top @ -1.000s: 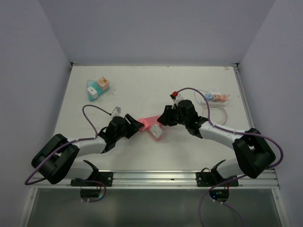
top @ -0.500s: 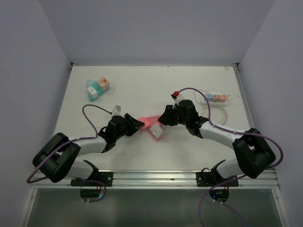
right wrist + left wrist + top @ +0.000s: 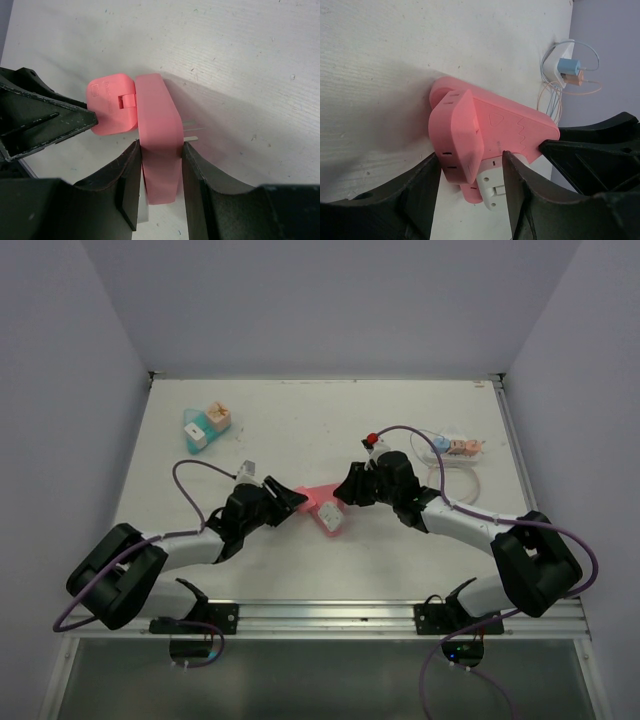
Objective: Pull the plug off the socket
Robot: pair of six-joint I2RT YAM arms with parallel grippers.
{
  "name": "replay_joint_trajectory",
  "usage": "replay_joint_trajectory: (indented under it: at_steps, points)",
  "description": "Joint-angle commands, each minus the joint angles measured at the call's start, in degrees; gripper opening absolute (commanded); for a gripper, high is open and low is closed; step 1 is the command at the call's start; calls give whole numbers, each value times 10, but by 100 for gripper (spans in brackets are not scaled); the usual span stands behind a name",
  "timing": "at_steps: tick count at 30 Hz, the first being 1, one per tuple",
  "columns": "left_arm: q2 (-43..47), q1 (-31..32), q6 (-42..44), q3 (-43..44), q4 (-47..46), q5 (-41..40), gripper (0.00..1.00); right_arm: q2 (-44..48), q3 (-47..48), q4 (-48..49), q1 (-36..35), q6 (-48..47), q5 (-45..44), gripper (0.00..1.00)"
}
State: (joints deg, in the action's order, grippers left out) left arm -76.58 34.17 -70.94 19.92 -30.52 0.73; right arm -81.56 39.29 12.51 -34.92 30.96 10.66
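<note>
You find the pink plastic plug (image 3: 297,499) mid-tabletop (image 3: 300,420), joined to the left of the pink flat plastic socket (image 3: 329,513). The white power strip (image 3: 455,448) lies far right, the teal and orange blocks (image 3: 207,426) far left.

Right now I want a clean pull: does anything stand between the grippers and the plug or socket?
Nothing visible does. The left gripper's jaws are part open at the pink plug, the right gripper's shut on the pink socket.

bare table (image 3: 300,415) lies beyond the pink socket (image 3: 323,503), between adapter blocks (image 3: 207,425) left and power strip (image 3: 455,447) right.
</note>
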Motion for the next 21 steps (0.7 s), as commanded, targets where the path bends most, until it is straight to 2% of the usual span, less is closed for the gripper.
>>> replay_joint_trajectory:
  at_steps: [1, 9, 11, 15, 16, 19, 21]
  points:
    - [-15, -1, 1, 14, -45, 2, 56, 9, -7, 5, -4, 1, 17, 0]
    - [-36, -1, 12, 23, -46, -4, 50, 8, -6, 7, -4, 4, 21, 0]
    - [-38, -1, 13, 26, -46, -5, 45, 8, -5, 7, -5, 4, 22, 0]
    - [-36, -1, 17, 26, -47, 0, 28, 5, -3, 8, -4, 5, 22, 8]
    - [-35, -1, 18, 24, -48, 1, 20, 4, -2, 8, -4, 6, 22, 13]
    - [-31, -1, 19, 17, -53, 3, 5, 1, 3, 7, -5, 6, 23, 21]
    - [-29, -1, 19, 13, -57, 4, 1, -3, 6, 8, -4, 6, 23, 27]
